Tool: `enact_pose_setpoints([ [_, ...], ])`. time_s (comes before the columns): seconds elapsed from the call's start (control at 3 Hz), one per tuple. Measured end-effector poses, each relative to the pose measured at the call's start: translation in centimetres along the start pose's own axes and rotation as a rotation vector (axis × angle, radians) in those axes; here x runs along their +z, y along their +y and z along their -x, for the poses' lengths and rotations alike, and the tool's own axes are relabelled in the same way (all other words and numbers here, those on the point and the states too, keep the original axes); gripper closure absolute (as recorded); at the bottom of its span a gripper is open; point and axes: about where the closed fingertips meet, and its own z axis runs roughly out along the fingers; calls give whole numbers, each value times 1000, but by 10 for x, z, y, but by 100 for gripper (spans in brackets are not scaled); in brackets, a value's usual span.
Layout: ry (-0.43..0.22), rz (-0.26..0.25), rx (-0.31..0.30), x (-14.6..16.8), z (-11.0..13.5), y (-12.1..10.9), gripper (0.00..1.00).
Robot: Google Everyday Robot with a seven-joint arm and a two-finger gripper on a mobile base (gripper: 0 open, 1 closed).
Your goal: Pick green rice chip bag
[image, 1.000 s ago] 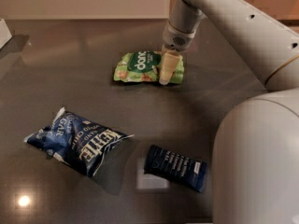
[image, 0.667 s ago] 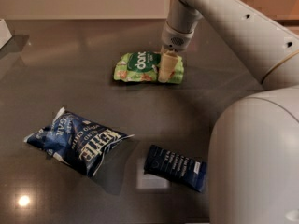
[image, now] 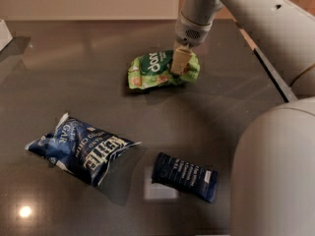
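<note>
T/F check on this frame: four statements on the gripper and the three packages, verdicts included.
1. The gripper is at the right part of the green rice chip bag. True.
2. The dark blue chip bag lies right of the navy bar wrapper. False: it lies left of it.
3. The green rice chip bag lies farther up the table than both other packages. True.
4. The navy bar wrapper rests on the dark blue chip bag. False: they lie apart.

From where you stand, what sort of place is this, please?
Probably an office snack counter: a dark glossy countertop, the gripper at the green rice chip bag, a blue chip bag, a navy bar wrapper.
</note>
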Motion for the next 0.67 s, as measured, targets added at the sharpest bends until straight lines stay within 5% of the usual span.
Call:
enact_pose_setpoints([
  [0.33, -20, -22, -15, -41, 6, 8, 100],
  [0.67, -48, -43, -49, -87, 12, 17, 100],
])
